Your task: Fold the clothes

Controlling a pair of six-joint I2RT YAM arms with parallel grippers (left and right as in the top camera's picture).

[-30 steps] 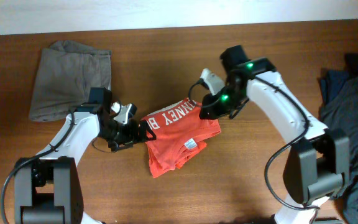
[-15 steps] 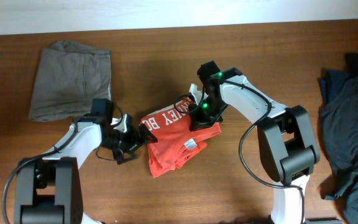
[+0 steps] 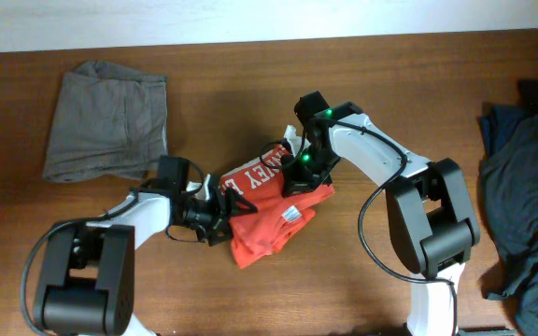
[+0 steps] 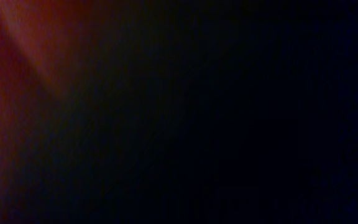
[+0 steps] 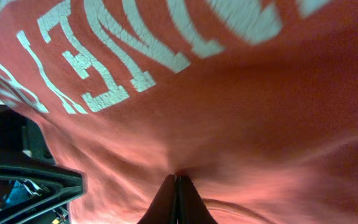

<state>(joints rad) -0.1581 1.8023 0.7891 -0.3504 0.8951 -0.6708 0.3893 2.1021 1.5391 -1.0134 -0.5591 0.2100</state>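
One crumpled orange-red fabric T-shirt (image 3: 267,222) lies mid-frame; right gripper (image 5: 176,179) pinches it, left gripper (image 3: 220,208) at its left edge, grip unclear

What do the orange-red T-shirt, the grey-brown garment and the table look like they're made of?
The orange-red T-shirt: soft matte knit, probably cotton; it bunches and creases, and the white lettering looks printed on. The grey-brown garment: matte cloth lying in soft folds; its weave is too small to tell. The table: wood or wood-look laminate, brown with grain streaks.
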